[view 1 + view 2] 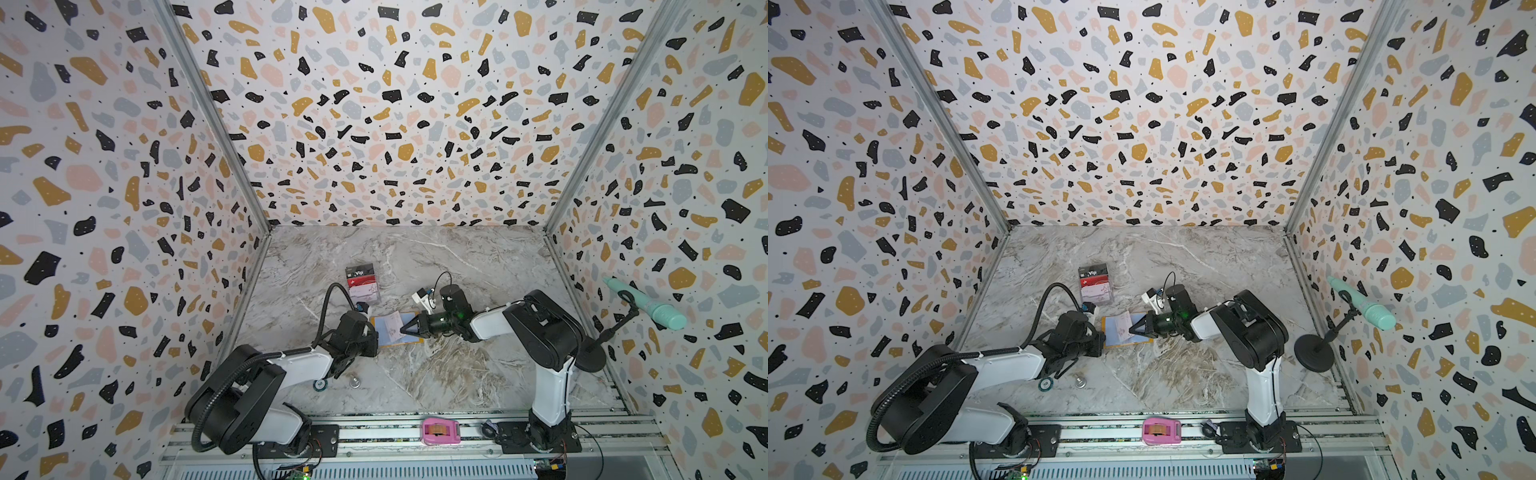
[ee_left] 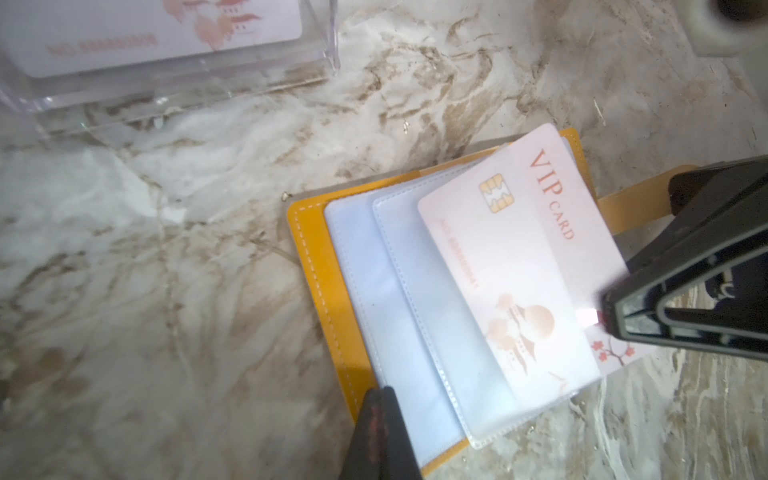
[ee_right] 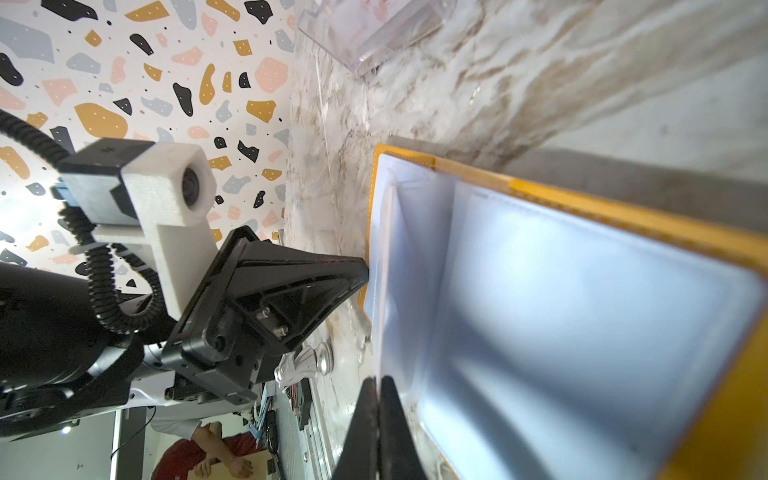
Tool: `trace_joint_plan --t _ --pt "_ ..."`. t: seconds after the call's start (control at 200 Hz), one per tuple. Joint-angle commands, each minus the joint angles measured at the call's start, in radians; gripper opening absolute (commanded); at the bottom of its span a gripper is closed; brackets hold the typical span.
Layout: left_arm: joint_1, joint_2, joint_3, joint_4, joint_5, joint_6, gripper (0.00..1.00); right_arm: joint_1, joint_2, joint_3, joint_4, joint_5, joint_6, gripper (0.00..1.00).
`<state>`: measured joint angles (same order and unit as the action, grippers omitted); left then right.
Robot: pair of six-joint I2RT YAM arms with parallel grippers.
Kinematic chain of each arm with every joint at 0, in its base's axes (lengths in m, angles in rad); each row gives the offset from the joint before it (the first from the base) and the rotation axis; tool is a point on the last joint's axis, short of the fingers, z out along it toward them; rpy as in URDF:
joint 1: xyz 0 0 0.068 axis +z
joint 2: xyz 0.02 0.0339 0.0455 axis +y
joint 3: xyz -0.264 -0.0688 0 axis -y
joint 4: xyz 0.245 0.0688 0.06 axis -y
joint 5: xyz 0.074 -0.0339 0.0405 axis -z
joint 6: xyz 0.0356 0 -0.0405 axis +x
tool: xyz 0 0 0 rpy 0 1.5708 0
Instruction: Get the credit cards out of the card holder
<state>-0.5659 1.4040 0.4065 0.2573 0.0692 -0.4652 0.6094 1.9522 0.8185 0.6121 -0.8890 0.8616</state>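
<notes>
1. Left wrist view: my left gripper (image 2: 384, 419), jaws together, presses on a cover edge of the open holder (image 2: 316, 266).
2. A white card (image 2: 511, 257) sits partly out of a clear sleeve, its "VIP CARD" lettering uncovered.
3. My right gripper (image 2: 609, 322), jaws together, meets that card's corner; whether it pinches the card I cannot tell.
4. In both top views the holder lies mid-surface (image 1: 457, 374), between the two grippers.
5. A clear stand (image 2: 187, 99), near the holder on its far side, carries a dark red card (image 1: 360, 275) and another white one.
</notes>
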Motion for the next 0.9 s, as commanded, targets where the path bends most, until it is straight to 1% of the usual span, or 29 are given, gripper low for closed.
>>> trace_joint_plan --t 0.0,0.43,0.641,0.896 --pt "0.003 0.042 -0.030 -0.110 -0.003 -0.010 0.00 -0.007 -0.062 -0.011 -0.002 0.007 -0.016 0.03" --pt "0.003 0.033 -0.038 -0.098 -0.006 -0.024 0.00 -0.034 -0.098 -0.083 0.042 0.033 0.020 0.03" --pt "0.003 -0.006 -0.054 -0.074 0.006 -0.053 0.00 -0.055 -0.129 -0.115 0.072 0.035 0.020 0.02" --pt "0.003 -0.086 -0.053 -0.084 0.011 -0.040 0.21 -0.077 -0.168 -0.143 0.085 0.038 0.009 0.02"
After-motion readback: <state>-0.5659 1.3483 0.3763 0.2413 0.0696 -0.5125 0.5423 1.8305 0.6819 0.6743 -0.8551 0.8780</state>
